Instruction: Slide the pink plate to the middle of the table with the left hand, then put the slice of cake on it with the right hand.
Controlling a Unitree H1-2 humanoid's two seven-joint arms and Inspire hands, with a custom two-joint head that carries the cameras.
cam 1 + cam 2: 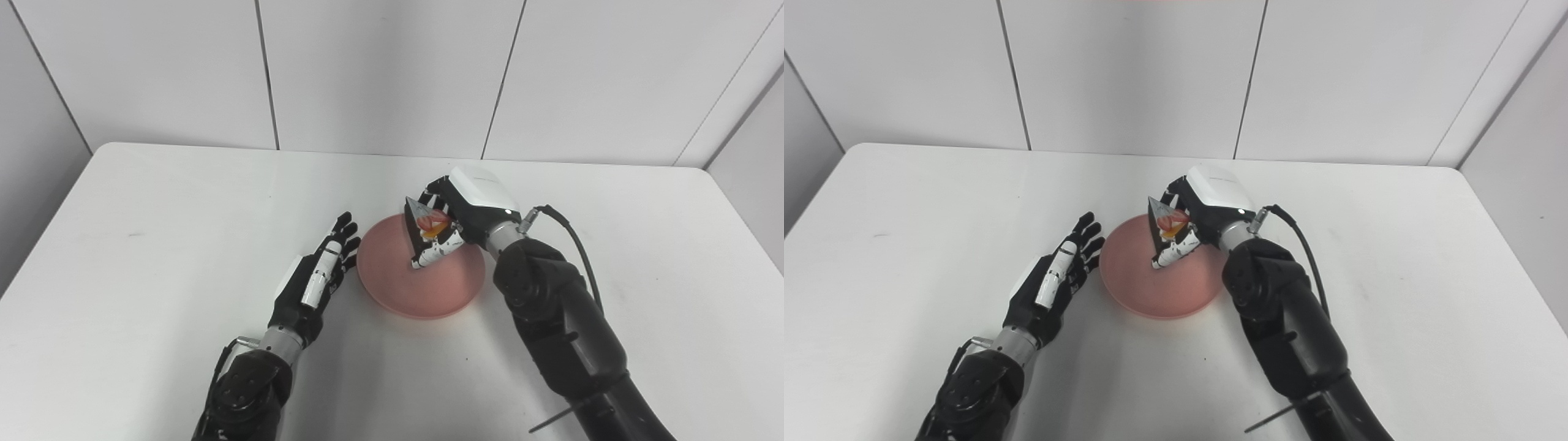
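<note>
The pink plate (404, 282) lies near the middle of the white table. My right hand (456, 220) is over the plate's far right part and is shut on the slice of cake (425, 222), a dark wedge with red and orange topping, held just above the plate. My left hand (315, 275) rests open on the table just left of the plate, fingers stretched toward its rim and holding nothing. The same scene shows in the right eye view, with the plate (1145, 285), the cake (1167, 222), the right hand (1200, 211) and the left hand (1053, 275).
The white table (153, 233) has rounded far corners and meets grey wall panels at the back. A black cable (576, 239) loops from my right wrist along the forearm.
</note>
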